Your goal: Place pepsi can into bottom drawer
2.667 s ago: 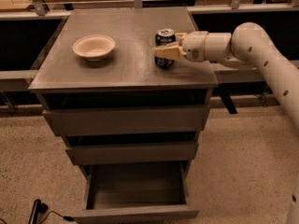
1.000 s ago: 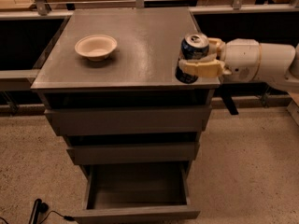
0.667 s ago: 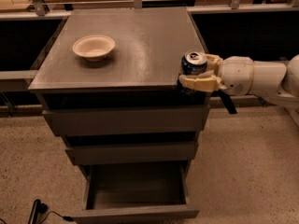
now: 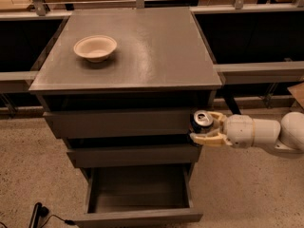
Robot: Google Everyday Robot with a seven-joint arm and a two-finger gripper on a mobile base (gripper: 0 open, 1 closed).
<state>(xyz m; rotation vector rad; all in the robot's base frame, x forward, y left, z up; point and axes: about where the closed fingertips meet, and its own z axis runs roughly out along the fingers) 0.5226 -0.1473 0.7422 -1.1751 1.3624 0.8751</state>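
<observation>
Claw (image 4: 202,127) clasps one pepsi can (image 4: 202,119) right of cabinet (image 4: 118,124); one bowl (image 4: 95,47) atop.

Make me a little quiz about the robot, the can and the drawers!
1. Fill in: the bowl sits on the cabinet top, and the ___ drawer is pulled open.
2. Where is the end effector? A) over the bowl B) at the cabinet's front right, level with the top drawer C) on the floor
3. True or false: the pepsi can stands on the cabinet top.

Key
1. Bottom: the bottom drawer is open.
2. B
3. False: the end effector is shut on it, off the cabinet top.
</observation>
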